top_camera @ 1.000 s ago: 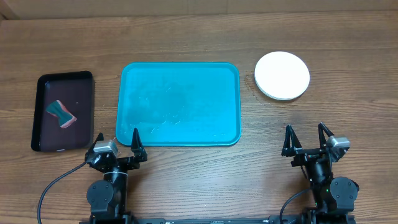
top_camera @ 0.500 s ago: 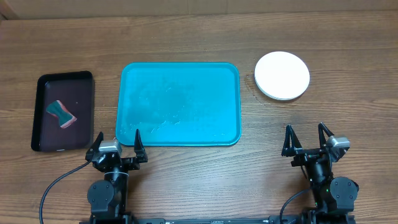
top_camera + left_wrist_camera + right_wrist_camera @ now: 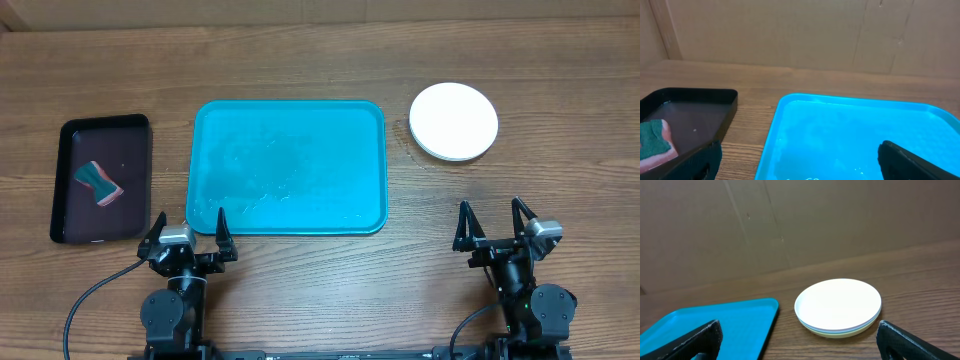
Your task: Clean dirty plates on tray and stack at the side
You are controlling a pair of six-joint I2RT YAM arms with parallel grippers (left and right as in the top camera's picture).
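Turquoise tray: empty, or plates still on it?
Empty. The tray shows only bare surface; the plates sit stacked beside it, white on top.

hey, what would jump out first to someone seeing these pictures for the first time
The big turquoise tray lies in the middle of the table, with no plates on it. To its right sits the stack of plates, white one on top; at far left a black tray holds a green and pink sponge.

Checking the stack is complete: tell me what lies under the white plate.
Under the white plate, only the thin rims of two more plates show, bluish above yellow-green. Their faces are covered.
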